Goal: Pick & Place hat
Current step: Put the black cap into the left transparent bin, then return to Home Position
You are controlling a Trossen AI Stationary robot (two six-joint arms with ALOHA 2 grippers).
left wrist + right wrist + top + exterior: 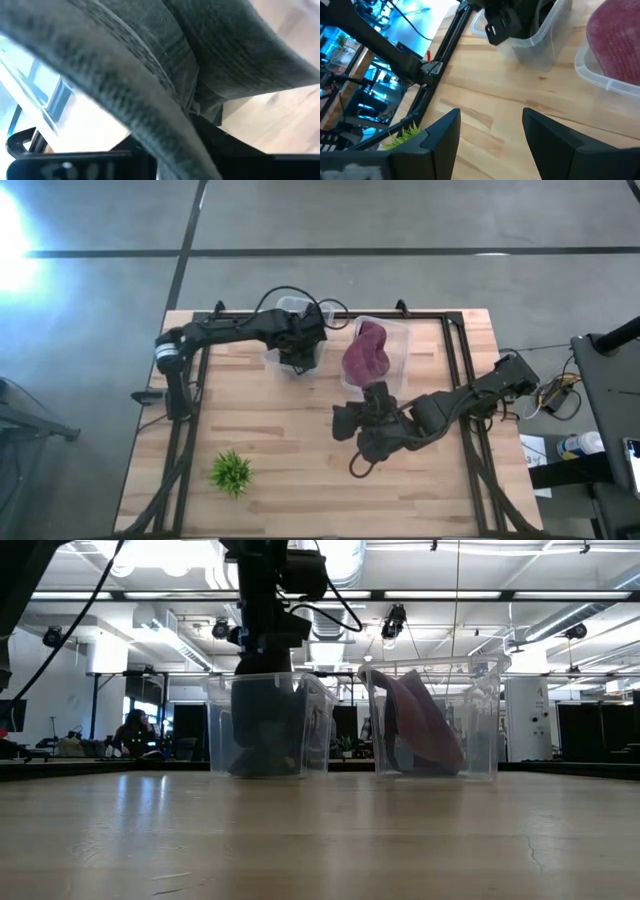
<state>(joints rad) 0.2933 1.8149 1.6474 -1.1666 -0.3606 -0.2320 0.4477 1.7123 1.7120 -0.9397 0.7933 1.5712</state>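
A dark grey-green hat (265,730) sits in the left clear bin (270,360), and it fills the left wrist view (210,55). My left gripper (297,348) reaches down into that bin and is shut on the hat. A maroon hat (366,352) lies in the right clear bin (405,340), leaning against its wall in the low view (425,730). My right gripper (346,424) is open and empty above the bare table near that bin; it also shows in its own wrist view (491,120). My left gripper comes from above, pointing down into the bin. The hat's cloth gathers into creases at a seam (194,111) right at the fingers, as if pinched there. The hat itself hides the fingertips. The hat's lower part is down in the bin.
A small green plant (232,472) stands near the table's front left. A black frame rail (455,370) runs around the tabletop. Bare wood (290,430) lies between the bins and the near edge.
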